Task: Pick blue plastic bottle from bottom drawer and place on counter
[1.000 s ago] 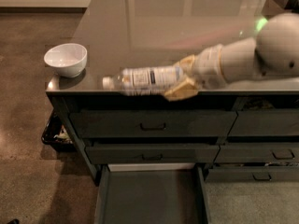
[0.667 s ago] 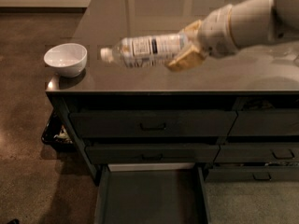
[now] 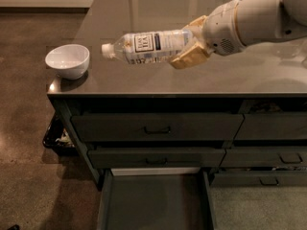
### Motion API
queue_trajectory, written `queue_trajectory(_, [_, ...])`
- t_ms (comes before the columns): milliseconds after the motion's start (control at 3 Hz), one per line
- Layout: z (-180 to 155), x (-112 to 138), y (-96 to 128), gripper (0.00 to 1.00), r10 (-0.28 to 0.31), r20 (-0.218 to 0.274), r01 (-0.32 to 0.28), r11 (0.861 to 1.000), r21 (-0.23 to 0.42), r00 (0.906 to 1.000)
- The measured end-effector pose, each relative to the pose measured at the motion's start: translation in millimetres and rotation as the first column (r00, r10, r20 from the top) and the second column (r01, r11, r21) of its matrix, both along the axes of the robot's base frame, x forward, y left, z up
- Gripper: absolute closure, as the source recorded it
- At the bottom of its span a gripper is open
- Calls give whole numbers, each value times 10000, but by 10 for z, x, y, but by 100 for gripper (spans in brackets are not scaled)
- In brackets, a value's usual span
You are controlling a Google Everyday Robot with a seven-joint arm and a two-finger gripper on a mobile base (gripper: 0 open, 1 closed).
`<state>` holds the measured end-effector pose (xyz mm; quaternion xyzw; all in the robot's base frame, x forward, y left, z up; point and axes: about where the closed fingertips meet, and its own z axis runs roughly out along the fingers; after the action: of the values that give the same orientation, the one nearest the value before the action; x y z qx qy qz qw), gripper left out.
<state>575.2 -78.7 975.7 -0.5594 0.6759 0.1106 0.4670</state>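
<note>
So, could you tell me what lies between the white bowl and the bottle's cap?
Only bare counter, in the camera view; the end effector grips the blue plastic bottle at its base.

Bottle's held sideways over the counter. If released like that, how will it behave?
The blue plastic bottle lies horizontal in the gripper, above the counter; being round, it would probably roll on the glossy top. It looks clear, perhaps near empty, so likely light. Its plastic may dent.

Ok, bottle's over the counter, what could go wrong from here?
The gripper, above the counter, holds the blue plastic bottle sideways by its base end only; it could pivot or slip from the jaws. Released lying down, it may roll toward the white bowl or off the edge over the open bottom drawer.
</note>
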Motion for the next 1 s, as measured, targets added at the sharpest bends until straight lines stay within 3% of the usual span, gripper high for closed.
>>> queue_trajectory(333, [0,1,0,100,-3,0,3,10000,-1,10000])
queue_trajectory(667, [-96,233,-88,100,-647,-464,639,9978,-191,9968])
queue_trajectory(1000, [-330,511,-191,100,-1364,-1245,1358,9906,-138,9828])
